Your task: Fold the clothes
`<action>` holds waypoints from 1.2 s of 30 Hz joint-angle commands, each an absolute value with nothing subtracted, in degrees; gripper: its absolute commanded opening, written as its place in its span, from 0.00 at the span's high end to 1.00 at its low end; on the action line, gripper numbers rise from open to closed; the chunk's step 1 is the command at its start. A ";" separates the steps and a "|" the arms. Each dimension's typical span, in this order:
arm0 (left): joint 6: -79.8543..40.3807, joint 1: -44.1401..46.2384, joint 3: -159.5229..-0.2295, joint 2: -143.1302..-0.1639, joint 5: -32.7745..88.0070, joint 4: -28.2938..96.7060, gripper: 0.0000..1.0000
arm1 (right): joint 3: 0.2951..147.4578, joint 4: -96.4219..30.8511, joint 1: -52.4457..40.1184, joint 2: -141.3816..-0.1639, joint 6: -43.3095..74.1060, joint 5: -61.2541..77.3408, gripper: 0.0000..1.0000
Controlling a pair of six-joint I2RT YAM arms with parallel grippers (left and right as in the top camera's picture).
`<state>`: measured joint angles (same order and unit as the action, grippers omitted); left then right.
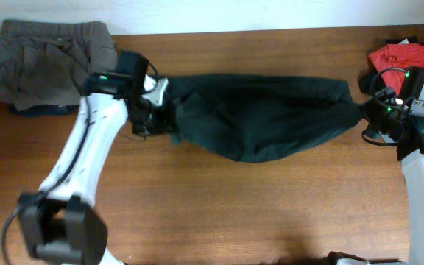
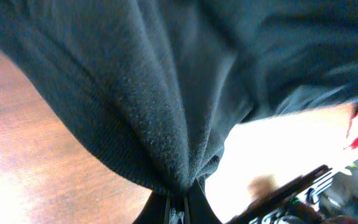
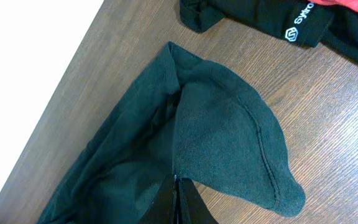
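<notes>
A black garment [image 1: 260, 116] from the clothes hangs bunched in a long band across the wooden table [image 1: 219, 206], stretched between my two grippers. My left gripper [image 1: 160, 110] is shut on its left end. In the left wrist view the dark knit cloth [image 2: 154, 106] gathers into the closed left gripper [image 2: 178, 202]. My right gripper [image 1: 364, 118] is shut on the right end. In the right wrist view the right gripper [image 3: 178, 182] pinches a fold beside a hemmed flap of the black garment [image 3: 229, 137].
A grey elastic-waist garment [image 1: 43, 62] lies crumpled at the back left corner. A red T-shirt [image 1: 403, 55] sits at the back right, by a dark item with a white logo [image 3: 278, 22]. The table's back edge meets a white wall [image 1: 234, 15].
</notes>
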<state>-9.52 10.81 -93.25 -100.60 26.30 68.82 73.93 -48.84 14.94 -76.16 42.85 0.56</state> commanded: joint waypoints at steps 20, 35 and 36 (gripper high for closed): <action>-13.19 8.82 -96.60 -120.99 10.00 31.03 0.01 | 75.02 -27.33 13.32 -98.17 38.13 2.92 0.48; -13.23 15.49 -96.42 -116.53 22.65 52.51 0.01 | 75.02 -32.58 13.13 -96.25 35.11 3.05 0.26; -13.23 16.36 -96.42 -116.79 22.28 52.36 0.01 | 75.02 -32.67 13.13 -96.25 35.14 3.07 0.26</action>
